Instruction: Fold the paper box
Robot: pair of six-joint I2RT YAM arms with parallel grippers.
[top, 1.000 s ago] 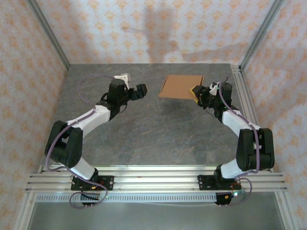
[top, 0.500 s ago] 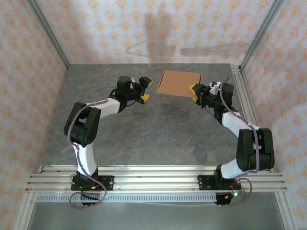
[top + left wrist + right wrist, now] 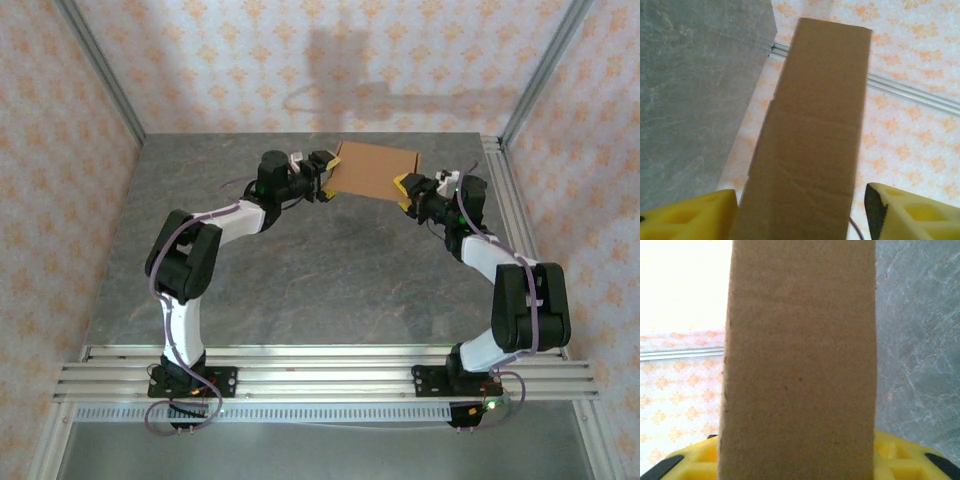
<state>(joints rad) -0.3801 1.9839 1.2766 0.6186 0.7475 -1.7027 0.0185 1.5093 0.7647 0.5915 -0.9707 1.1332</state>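
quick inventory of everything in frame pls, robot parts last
paper box: 1, plain brown, far part of the table, right of centre, between the two grippers
table: 1, grey marbled, under both arms
walls: 3 sides, pale with orange floral print, around the table
frame rails: several, silver, near edge
left arm: 1, white and black, reaching to the box
right arm: 1, white and black, reaching to the box
left gripper: 1, yellow fingers, open around the box's left edge
right gripper: 1, yellow fingers, shut on the box's right edge
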